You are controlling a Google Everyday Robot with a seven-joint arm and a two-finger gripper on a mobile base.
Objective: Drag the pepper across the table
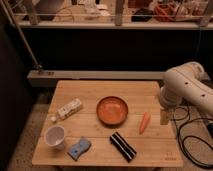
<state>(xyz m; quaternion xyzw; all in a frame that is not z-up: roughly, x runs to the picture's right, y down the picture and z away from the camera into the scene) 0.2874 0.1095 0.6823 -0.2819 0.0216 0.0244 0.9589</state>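
The pepper (144, 122) is a small slim orange-red tapered vegetable lying on the right part of the light wooden table (90, 90), to the right of the round orange-brown bowl (112, 110). My white arm (187, 90) comes in from the right. My gripper (164, 118) hangs at the table's right edge, a short way right of the pepper and apart from it.
A white cup (55, 136) and a blue sponge (79, 148) sit at the front left. A pale packet (69, 108) lies at the left with a small white ball (53, 119) beside it. A black striped bar (123, 146) lies at the front. Cables (192, 137) trail on the floor at right.
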